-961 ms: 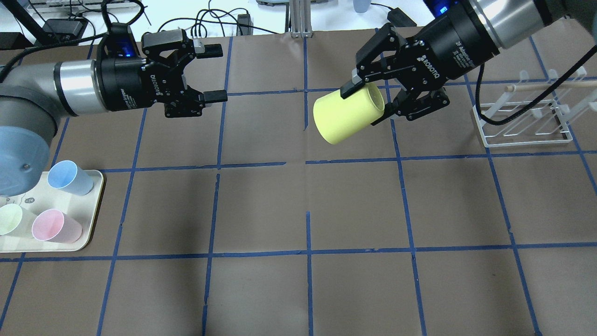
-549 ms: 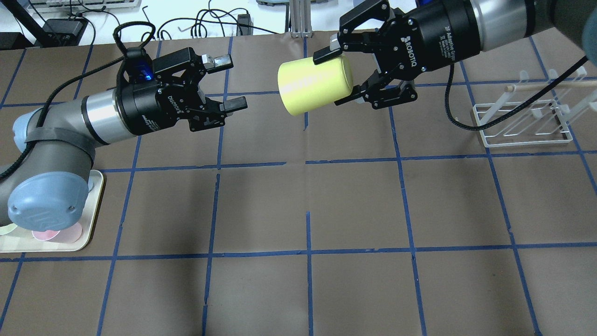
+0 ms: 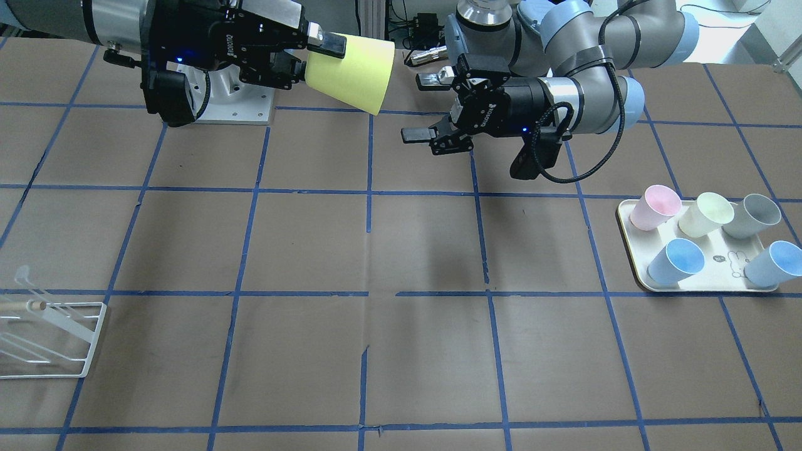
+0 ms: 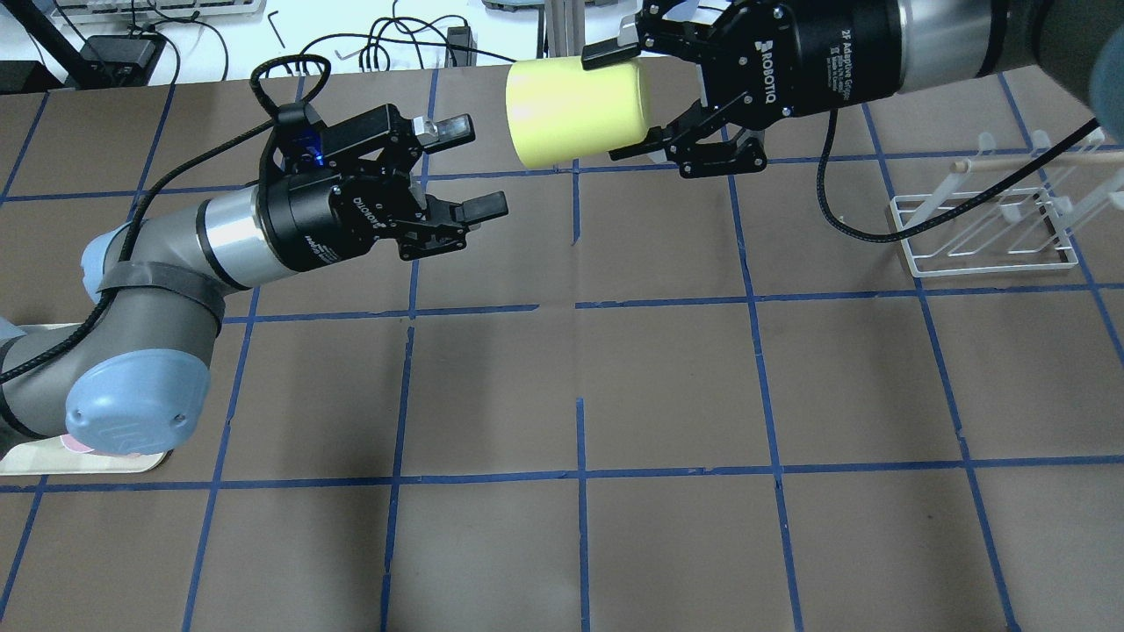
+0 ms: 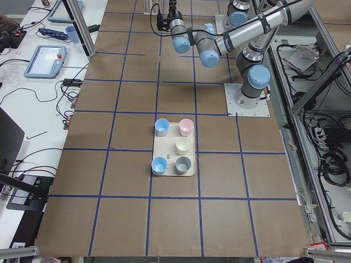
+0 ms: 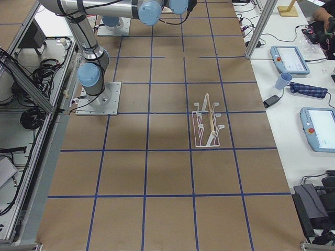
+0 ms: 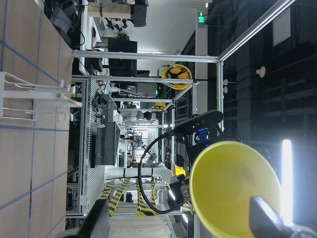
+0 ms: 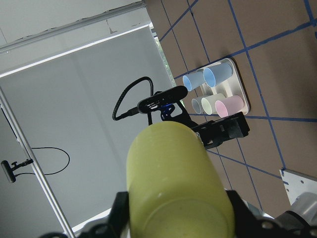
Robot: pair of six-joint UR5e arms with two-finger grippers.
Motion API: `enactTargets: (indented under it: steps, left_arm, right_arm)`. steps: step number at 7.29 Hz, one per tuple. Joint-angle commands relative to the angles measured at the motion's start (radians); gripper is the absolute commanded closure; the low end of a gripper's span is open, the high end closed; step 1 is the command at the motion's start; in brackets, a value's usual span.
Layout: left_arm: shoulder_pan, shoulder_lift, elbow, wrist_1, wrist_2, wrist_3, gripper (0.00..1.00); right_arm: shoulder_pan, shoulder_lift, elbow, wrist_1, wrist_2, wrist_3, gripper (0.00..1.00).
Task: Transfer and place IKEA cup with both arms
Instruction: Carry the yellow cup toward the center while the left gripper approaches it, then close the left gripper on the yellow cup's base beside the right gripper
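IKEA cup: held in the air on its side above the far middle of the tabletop. Right tool is clamped across its narrow end. The wide end points at the left tool, whose fingers are spread with nothing between them, near the cup but apart from it.

View differences: the left wrist camera looks straight into the cup's open mouth. The right wrist camera shows its closed base up close between the fingers. The front-facing view gives the whole tray with pink, cream, grey and two blue cups; overhead, the left arm's elbow covers all but a corner of it. White rack stands on the robot's right.

Against half a second ago: cup carried farther up the overhead view, left tool advanced toward it, same spread.
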Motion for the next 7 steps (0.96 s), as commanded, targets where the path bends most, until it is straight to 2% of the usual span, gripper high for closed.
enactTargets:
  steps: [1, 7]
  left_arm:
    - [-0.041, -0.009, 0.004, 0.011, -0.030, 0.000, 0.00]
    - [-0.057, -0.043, 0.032, 0.027, -0.060, 0.003, 0.02]
  right_arm:
    - [0.004, -0.003, 0.001, -0.003, -0.002, -0.001, 0.67]
    - [0.042, -0.005, 0.001, -0.003, -0.013, 0.001, 0.65]
